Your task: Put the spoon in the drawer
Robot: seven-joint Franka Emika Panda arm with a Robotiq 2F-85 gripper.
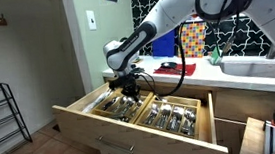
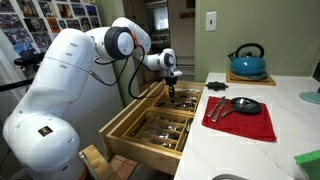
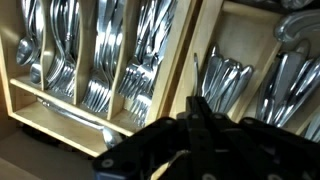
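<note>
The drawer [image 1: 81, 114] is pulled wide open below the counter; it is pale wood with dividers and is full of cutlery in both exterior views [image 2: 125, 135]. My gripper [image 1: 131, 91] hangs just above its back compartments, pointing down [image 2: 172, 93]. In the wrist view the dark fingers [image 3: 200, 103] are pressed together. A slim dark strip, the spoon [image 3: 197, 70], sticks out from between them over a wooden divider [image 3: 205, 25]. The compartments hold rows of forks and spoons.
A red mat [image 2: 250, 125] with a black pan [image 2: 243, 105] lies on the white counter beside the drawer. A teal kettle [image 2: 248, 62] stands behind it. A sink [image 1: 259, 66] is set in the counter. A wire rack [image 1: 1, 119] stands on the floor.
</note>
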